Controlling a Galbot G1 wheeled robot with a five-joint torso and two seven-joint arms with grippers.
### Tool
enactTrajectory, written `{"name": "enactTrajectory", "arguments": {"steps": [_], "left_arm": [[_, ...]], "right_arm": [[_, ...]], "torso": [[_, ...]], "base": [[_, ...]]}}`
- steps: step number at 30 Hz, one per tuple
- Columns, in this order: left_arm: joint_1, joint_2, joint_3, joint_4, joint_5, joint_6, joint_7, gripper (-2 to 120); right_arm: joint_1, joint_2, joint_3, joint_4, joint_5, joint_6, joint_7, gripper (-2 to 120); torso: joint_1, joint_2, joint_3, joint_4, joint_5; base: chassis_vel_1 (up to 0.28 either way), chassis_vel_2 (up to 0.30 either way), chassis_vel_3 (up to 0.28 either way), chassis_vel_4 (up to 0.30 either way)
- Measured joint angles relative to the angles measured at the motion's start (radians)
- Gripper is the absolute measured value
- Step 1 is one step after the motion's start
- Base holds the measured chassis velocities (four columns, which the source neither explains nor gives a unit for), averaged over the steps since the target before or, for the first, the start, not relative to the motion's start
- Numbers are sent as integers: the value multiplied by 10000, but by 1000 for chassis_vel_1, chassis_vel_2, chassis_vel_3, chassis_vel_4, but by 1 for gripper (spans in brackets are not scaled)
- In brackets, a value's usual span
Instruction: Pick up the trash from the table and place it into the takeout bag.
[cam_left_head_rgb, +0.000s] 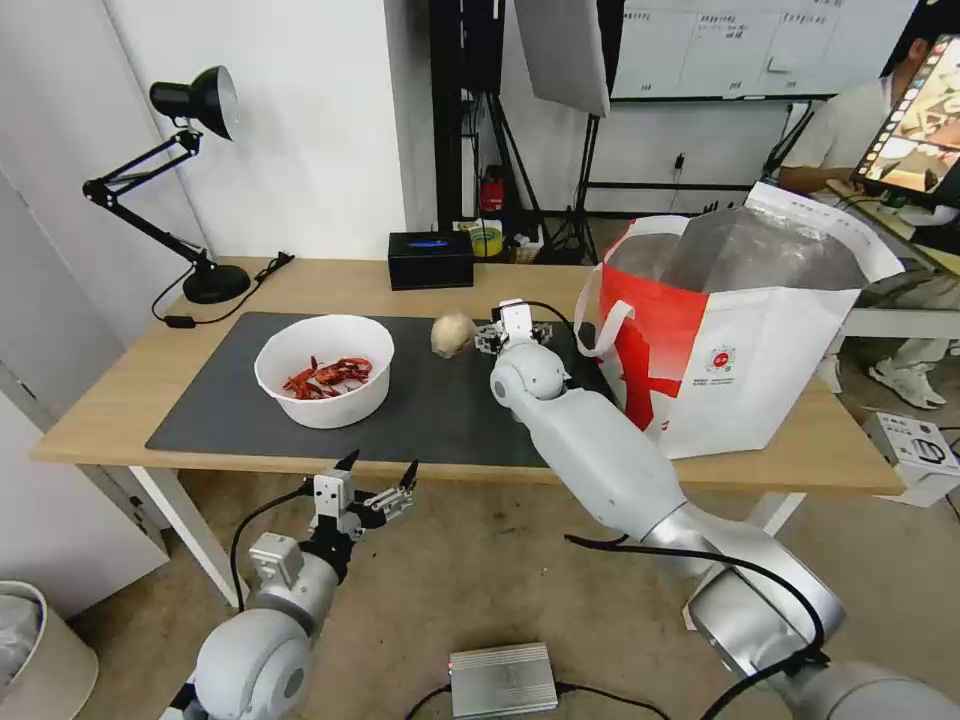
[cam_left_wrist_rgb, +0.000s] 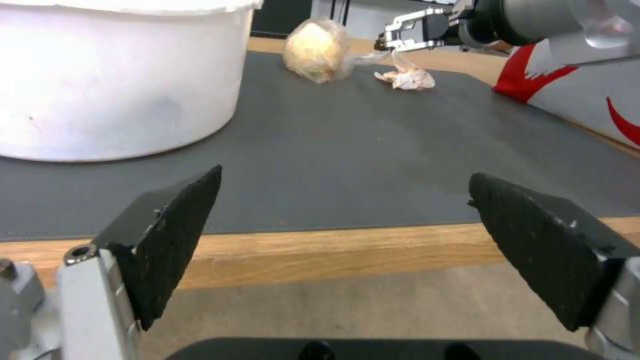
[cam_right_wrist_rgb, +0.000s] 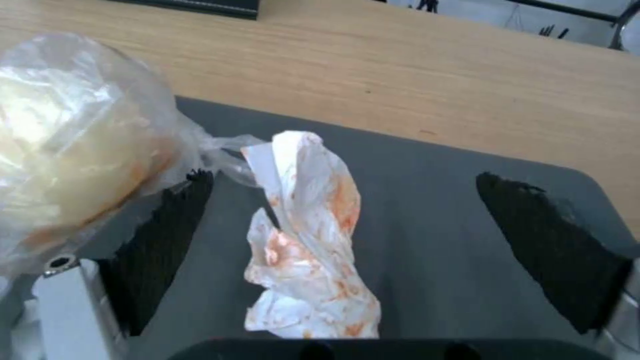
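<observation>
Now right pincer (cam_right_wrist_rgb: 340, 220) spread wide around tissue wad (cam_right_wrist_rgb: 310, 240), left pincer (cam_left_head_rgb: 378, 478) open off table edge (cam_left_wrist_rgb: 333, 250)

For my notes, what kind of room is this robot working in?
Likely a lab or studio set up for filming: a softbox on stands, a whiteboard behind, and a desk lamp on the table.

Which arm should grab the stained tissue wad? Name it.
Right. Its claw is open with the orange-stained white tissue wad between its fingers on the dark grey mat; the left claw is just off the table edge.
</observation>
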Motion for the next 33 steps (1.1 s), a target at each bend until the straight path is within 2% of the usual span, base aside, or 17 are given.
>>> {"name": "enactTrajectory", "arguments": {"steps": [25,33], "left_arm": [[21,-153,234,52,213,-52,0,100],[65,-294,338,61,338,-75,0,100]], "right_arm": [[-149,-111,81,-201,217,-157,-79,100],[30,-64,205,-631,373,-134,-301,100]], "torso": [[0,0,0,0,0],[0,1,0,0,0]], "base": [[0,0,0,0],[0,0,0,0]]}}
